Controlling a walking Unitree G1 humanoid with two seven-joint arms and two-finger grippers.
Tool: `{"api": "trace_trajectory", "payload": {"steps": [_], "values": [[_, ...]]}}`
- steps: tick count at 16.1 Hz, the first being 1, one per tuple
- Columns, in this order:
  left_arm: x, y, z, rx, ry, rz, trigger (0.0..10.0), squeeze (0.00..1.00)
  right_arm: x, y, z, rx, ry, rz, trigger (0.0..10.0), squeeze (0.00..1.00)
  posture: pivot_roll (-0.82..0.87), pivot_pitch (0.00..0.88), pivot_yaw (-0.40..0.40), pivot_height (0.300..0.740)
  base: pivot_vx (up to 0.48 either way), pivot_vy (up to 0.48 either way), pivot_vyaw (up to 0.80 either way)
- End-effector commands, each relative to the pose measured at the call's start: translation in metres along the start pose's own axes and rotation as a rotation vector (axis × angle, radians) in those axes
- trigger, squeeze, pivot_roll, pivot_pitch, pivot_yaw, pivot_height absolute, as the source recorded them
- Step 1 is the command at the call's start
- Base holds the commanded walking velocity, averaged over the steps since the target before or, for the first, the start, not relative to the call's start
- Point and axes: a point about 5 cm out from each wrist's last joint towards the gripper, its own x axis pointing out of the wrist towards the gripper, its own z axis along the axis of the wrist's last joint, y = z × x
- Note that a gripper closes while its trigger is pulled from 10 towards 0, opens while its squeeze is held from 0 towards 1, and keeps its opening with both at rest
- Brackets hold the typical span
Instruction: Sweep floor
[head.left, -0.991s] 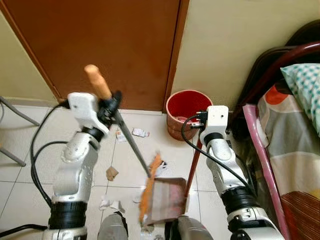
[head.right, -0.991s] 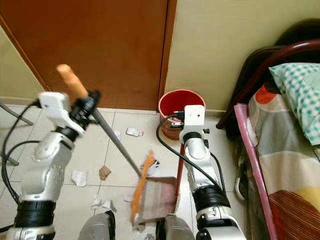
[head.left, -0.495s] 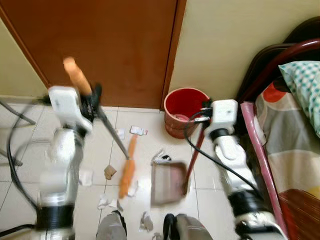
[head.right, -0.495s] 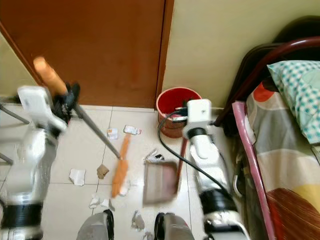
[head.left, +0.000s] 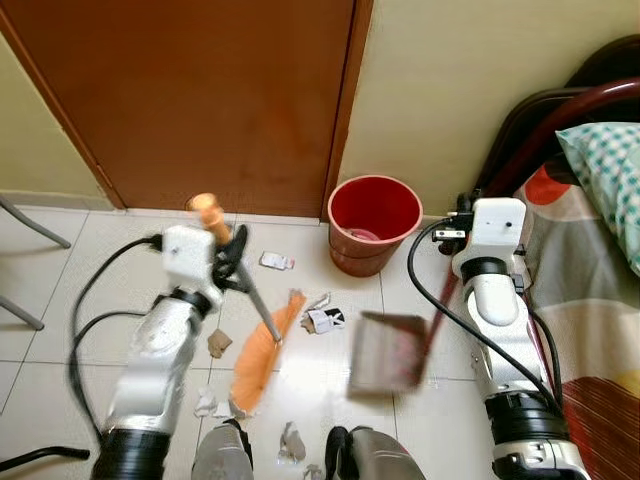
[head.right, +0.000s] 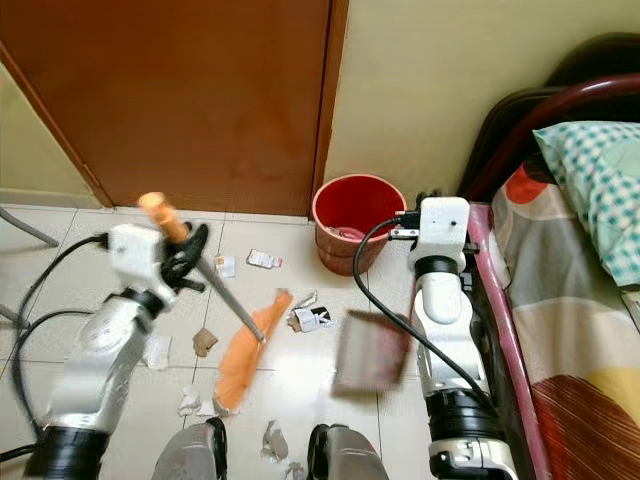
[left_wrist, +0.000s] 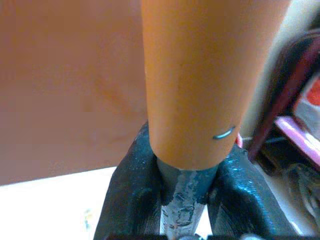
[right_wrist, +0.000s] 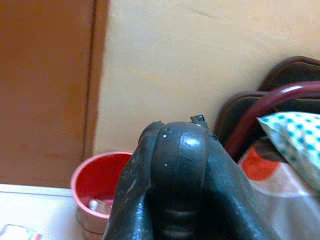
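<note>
My left gripper (head.left: 233, 262) is shut on the broom's grey shaft just below its orange grip (left_wrist: 210, 75); the black fingers (left_wrist: 132, 200) clamp it on both sides. The orange broom head (head.left: 262, 352) rests on the tiles among paper scraps (head.left: 325, 320). My right gripper (head.left: 462, 212) is shut on the dustpan's red handle (head.left: 437, 312). The brown dustpan (head.left: 385, 352) hangs blurred over the floor, to the right of the broom head and apart from it. In the right wrist view the closed fingers (right_wrist: 180, 190) hide the handle.
A red bucket (head.left: 375, 220) stands by the wall beside the brown door (head.left: 220, 90). A bed (head.left: 580, 280) with a dark red frame runs along the right. Chair legs (head.left: 20, 225) show at the far left. More scraps (head.left: 278, 262) lie near my feet (head.left: 225, 455).
The broom head has swung left, out of the dustpan, and dropped to the tiles. My right arm has carried the dustpan to the right. The left arm now sits lower.
</note>
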Motion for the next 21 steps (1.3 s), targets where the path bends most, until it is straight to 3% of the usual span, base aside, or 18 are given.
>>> {"api": "trace_trajectory", "payload": {"steps": [1,3,5,8,10,12,14,16,17,19,20,21], "values": [[0.004,-0.017,-0.002,0.012,-0.003,-0.108,10.0,0.00,0.003,-0.004,0.001,-0.013,0.008,-0.043,10.0,0.00,0.01,0.169,-0.069,0.740,0.000,0.000,0.00],[0.009,-0.033,-0.002,0.038,0.000,-0.206,10.0,0.00,0.005,-0.006,-0.003,-0.034,0.032,-0.076,10.0,0.00,0.02,0.166,-0.065,0.740,0.000,0.000,0.00],[0.014,-0.058,-0.006,0.057,0.016,-0.349,10.0,0.00,0.004,-0.009,-0.009,-0.035,0.067,-0.114,10.0,0.00,0.01,0.164,-0.059,0.740,0.000,0.000,0.00],[0.013,-0.078,-0.007,0.044,0.023,-0.476,10.0,0.00,0.003,-0.010,-0.014,-0.043,0.084,-0.131,10.0,0.00,0.01,0.161,-0.052,0.740,0.000,0.000,0.00],[0.008,-0.093,0.001,-0.056,0.013,-0.571,10.0,0.00,0.002,-0.008,-0.018,-0.042,0.105,-0.139,10.0,0.00,0.01,0.160,-0.050,0.740,0.000,0.000,0.00],[0.007,-0.094,0.009,-0.151,-0.002,-0.576,10.0,0.00,0.002,-0.004,-0.023,-0.013,0.132,-0.117,10.0,0.00,0.02,0.162,-0.051,0.740,0.000,0.000,0.00],[0.011,-0.082,0.014,-0.221,-0.034,-0.487,10.0,0.00,0.001,0.012,-0.025,0.060,0.151,-0.029,10.0,0.00,0.02,0.162,-0.051,0.740,0.000,0.000,0.00],[0.018,-0.047,0.017,-0.207,-0.055,-0.302,10.0,0.00,0.001,0.022,-0.024,0.084,0.143,0.031,10.0,0.00,0.02,0.157,-0.057,0.740,0.000,0.000,0.00],[0.018,-0.042,0.017,-0.201,-0.055,-0.281,10.0,0.00,0.001,0.022,-0.024,0.087,0.143,0.032,10.0,0.00,0.02,0.156,-0.058,0.740,0.000,0.000,0.00],[0.017,-0.013,0.020,-0.115,-0.052,-0.174,10.0,0.00,0.002,0.019,-0.024,0.095,0.144,0.028,10.0,0.00,0.03,0.158,-0.058,0.740,0.000,0.000,0.00],[0.013,0.021,0.026,-0.004,-0.041,-0.057,10.0,0.00,0.003,0.017,-0.023,0.097,0.139,0.039,10.0,0.00,0.04,0.169,-0.055,0.740,0.000,0.000,0.00],[0.011,0.033,0.029,0.027,-0.031,-0.013,10.0,0.00,0.004,0.017,-0.022,0.095,0.133,0.049,10.0,0.00,0.04,0.180,-0.054,0.740,0.000,0.000,0.00]]}}
